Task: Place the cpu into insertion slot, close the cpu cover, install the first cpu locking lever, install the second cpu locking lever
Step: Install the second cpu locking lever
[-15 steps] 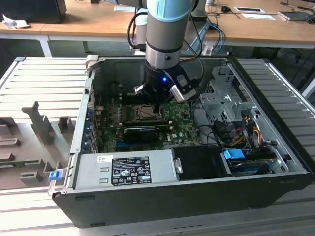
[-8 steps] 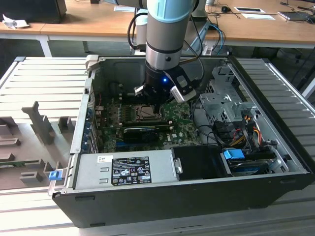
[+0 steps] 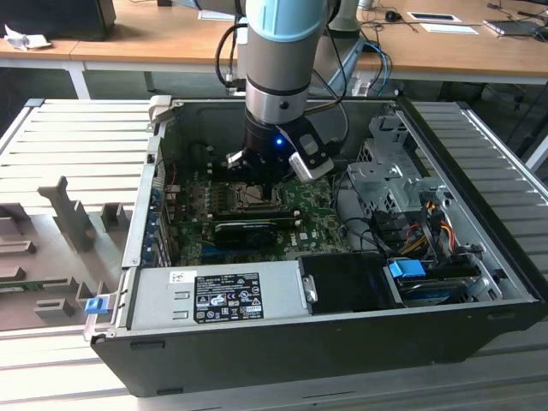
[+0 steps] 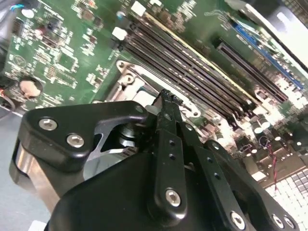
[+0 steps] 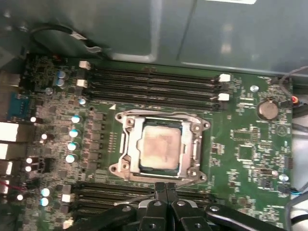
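Observation:
The cpu [image 5: 161, 147], a small square chip with a beige metal top, lies flat in the insertion slot [image 5: 120, 167] on the green circuit board [image 5: 240, 144]. The cpu cover [image 5: 136, 144], a thin metal frame, lies down around the chip's edges. I cannot make out how the locking levers stand. My gripper [image 5: 165, 185] hovers just off one side of the socket with its black fingers pressed together and nothing between them. Its tip [image 4: 166, 96] hangs above the socket's metal rim [image 4: 127, 77]. In the exterior view the gripper [image 3: 257, 178] is low inside the open computer case, right over the socket [image 3: 257, 199].
Long black memory slots [image 5: 154, 82] run along both sides of the socket. A long black card [image 3: 248, 229] stands just beyond it. A grey power supply box [image 3: 214, 295], a metal drive cage [image 3: 385, 175] and loose cables [image 3: 411, 231] crowd the case.

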Tool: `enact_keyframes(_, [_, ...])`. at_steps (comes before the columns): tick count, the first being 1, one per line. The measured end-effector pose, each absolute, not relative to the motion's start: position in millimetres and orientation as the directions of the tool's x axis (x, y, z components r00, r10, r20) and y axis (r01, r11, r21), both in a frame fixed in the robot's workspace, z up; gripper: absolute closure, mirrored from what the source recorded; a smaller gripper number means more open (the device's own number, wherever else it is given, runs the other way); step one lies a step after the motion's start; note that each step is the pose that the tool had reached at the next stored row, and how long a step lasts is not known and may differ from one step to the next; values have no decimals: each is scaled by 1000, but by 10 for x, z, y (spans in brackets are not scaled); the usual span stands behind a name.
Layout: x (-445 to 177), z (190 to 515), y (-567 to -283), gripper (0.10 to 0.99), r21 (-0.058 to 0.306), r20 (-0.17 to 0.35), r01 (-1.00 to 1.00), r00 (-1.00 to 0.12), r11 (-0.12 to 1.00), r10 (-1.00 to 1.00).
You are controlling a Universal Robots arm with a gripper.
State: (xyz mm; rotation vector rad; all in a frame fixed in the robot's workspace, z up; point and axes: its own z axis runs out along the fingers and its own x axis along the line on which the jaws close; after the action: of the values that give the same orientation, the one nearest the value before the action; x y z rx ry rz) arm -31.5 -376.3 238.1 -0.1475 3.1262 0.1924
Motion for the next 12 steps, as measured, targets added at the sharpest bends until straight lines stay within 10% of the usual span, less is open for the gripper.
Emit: enact_keyframes(12, [-655,2216,-3830,980,165,-18,-95,-996,982,-93])
